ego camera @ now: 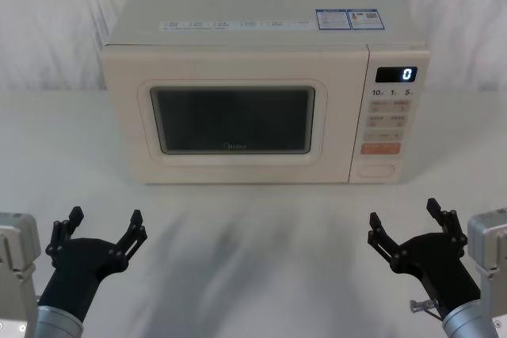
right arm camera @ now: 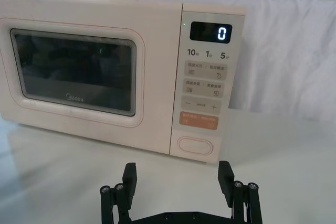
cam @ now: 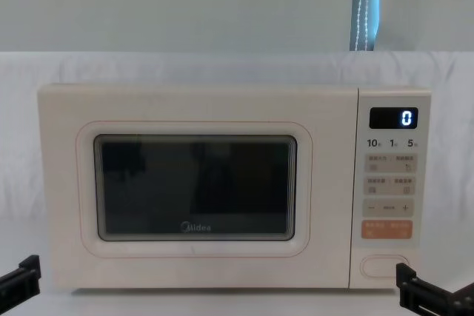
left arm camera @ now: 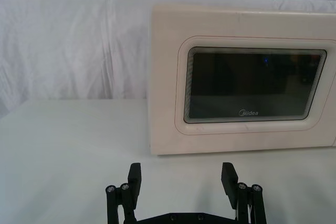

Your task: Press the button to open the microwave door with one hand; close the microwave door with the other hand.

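The left tool [ego camera: 97, 231] hovers low over the white counter [ego camera: 253, 235] at the robot's near left, its black fingers spread apart and gripping nothing. In the left wrist view the left tool [left arm camera: 181, 178] points toward the lower left part of the microwave, with bare counter between the fingertips and the appliance. The right tool [ego camera: 410, 223] sits in a matching pose at the near right, fingers likewise apart and empty. In the right wrist view the right tool [right arm camera: 178, 174] faces the control panel, well short of it.

Beyond both tools, the cream microwave [ego camera: 261, 13] stands on the counter at the middle, front facing the robot. The microwave door [ego camera: 131, 128] takes up the left and centre of the front; it lies flush with the body, closed, and its dark window carries the small "Midea" logo along the lower edge. To the right of the door is the control panel [ego camera: 394, 116], with a lit display reading 0 at the top, rows of small cream keys below, then an orange key [ego camera: 380, 148]. The button [ego camera: 377, 170], a wide cream pill shape, sits at the very bottom of the panel, directly under the orange key, with neither tool touching it. A white cloth [ego camera: 47, 21] hangs behind the microwave.
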